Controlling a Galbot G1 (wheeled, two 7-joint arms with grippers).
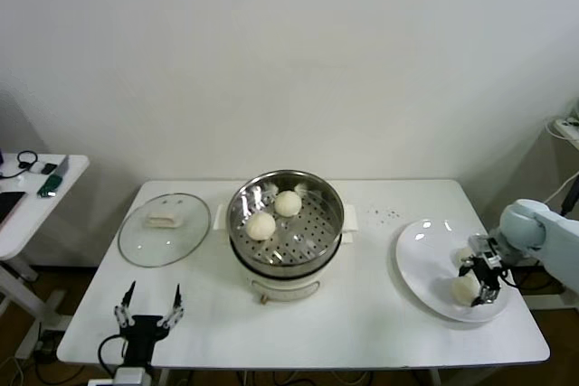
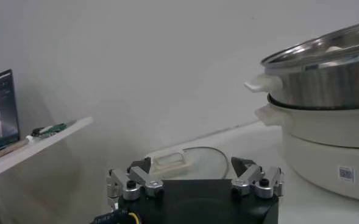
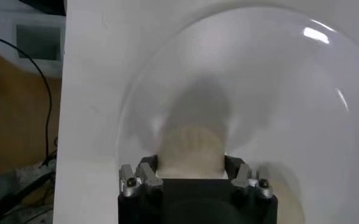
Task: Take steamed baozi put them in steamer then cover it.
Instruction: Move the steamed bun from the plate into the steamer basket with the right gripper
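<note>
The right gripper [image 1: 479, 279] was down over the white plate [image 1: 421, 246] at the table's right end, its fingers closed around one steamed baozi [image 3: 191, 149]; another bun [image 1: 463, 255] lay just beyond it on the plate. Two buns [image 1: 274, 214] sat in the steamer [image 1: 285, 189] at the table's centre. The cover [image 1: 165, 228] rested left of it (handle up). The left gripper [image 1: 149, 306] hovered at the near-left edge, fingers spread.
</note>
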